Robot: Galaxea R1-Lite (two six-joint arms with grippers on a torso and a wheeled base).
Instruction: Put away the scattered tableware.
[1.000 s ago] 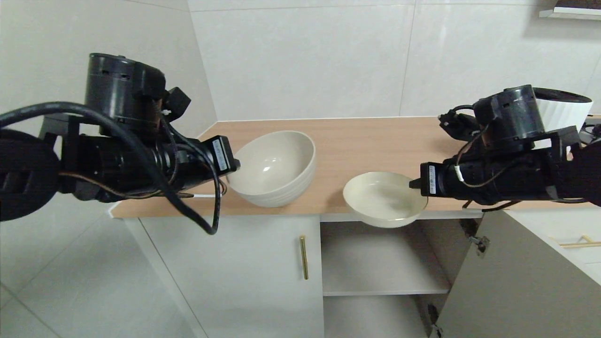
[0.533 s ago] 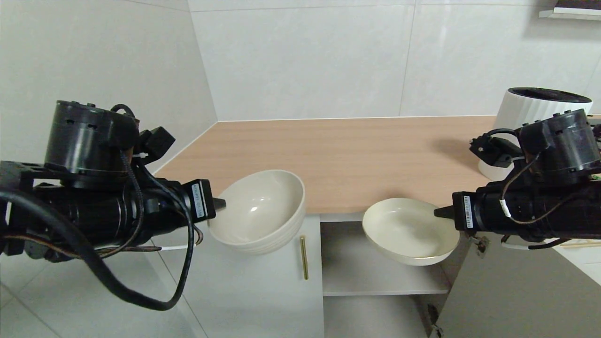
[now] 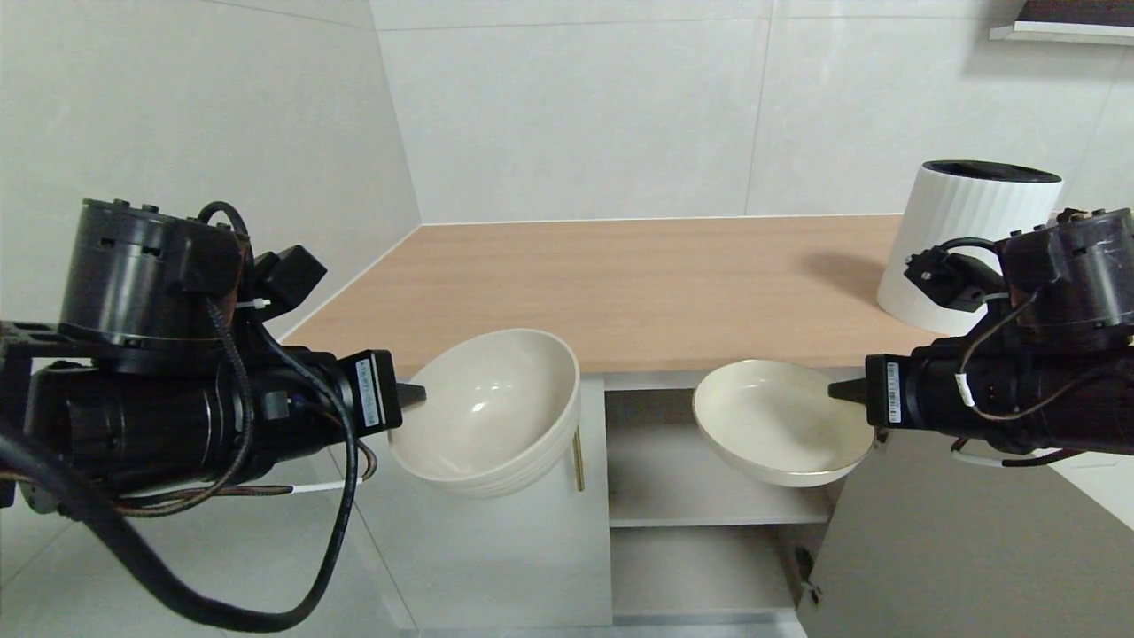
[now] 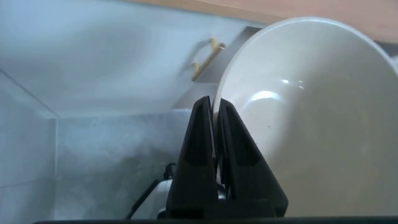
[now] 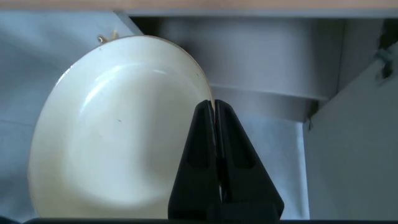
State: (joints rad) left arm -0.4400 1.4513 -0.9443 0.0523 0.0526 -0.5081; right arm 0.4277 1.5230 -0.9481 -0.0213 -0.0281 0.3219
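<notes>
With your left end effector (image 3: 413, 392) clamped on the deep bowl (image 3: 483, 416) before the cabinet (image 3: 496, 558) door and your right end effector (image 3: 838, 390) clamped on the shallow bowl (image 3: 780, 424) before its open shelf (image 3: 709, 512), either thin rim grip could slip if you bump the cabinet.

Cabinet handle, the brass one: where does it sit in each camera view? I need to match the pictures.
Head view: the handle stands upright on the closed door, beside the deep bowl at its right rim.
Left wrist view: the handle slants beside the bowl's rim, beyond the left claw tips.
Right wrist view: just the handle's end peeks past the plate at its far rim.
Shared landmark: the wooden counter edge, in all three.
</notes>
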